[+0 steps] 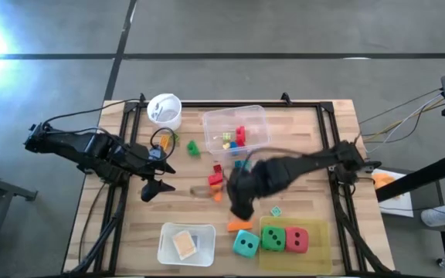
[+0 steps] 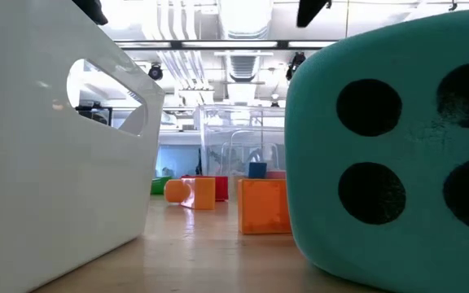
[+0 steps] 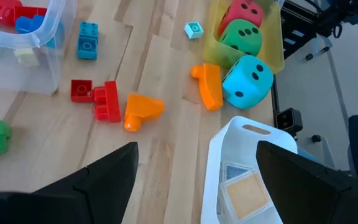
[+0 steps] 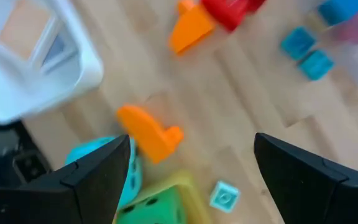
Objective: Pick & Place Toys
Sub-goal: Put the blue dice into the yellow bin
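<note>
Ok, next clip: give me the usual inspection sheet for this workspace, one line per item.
Surface: wooden table, toys scattered mid-table.
Job's things: teal die on the wood; green die and red die in a yellow tray; orange blocks, red blocks, a green block loose; some blocks in the clear tub.
Clutter: white cup; white bin holding flat tiles.
Grippers: left gripper open, empty, above the wood; right gripper open, empty, over an orange block.
Cables: wires off the table's right edge.
Surroundings: grey floor; nobody seen.
</note>
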Controlling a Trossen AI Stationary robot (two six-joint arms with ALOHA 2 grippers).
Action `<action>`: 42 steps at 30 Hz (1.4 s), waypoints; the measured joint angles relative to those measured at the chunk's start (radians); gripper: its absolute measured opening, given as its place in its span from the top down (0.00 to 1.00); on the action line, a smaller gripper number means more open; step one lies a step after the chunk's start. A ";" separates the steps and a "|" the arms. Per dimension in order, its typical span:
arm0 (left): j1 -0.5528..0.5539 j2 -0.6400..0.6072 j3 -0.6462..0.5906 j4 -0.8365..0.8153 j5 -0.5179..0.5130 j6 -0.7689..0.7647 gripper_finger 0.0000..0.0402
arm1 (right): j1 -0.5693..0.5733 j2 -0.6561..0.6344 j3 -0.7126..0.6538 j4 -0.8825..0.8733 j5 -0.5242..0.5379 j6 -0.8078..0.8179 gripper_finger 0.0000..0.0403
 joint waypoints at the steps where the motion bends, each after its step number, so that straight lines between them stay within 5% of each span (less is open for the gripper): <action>1: 0.000 0.000 0.000 0.000 0.000 0.000 0.18 | 0.021 0.010 0.000 0.004 0.000 0.009 0.17; 17: 0.000 0.000 0.000 0.000 0.000 0.011 0.18 | 0.214 0.099 0.000 0.141 -0.057 0.179 0.17; 34: 0.000 0.000 0.000 0.000 0.000 0.026 0.18 | 0.227 0.133 -0.024 0.197 -0.096 0.162 0.16; 42: 0.000 0.000 0.000 0.000 0.000 0.029 0.18 | 0.227 0.134 -0.067 0.207 -0.168 0.195 0.02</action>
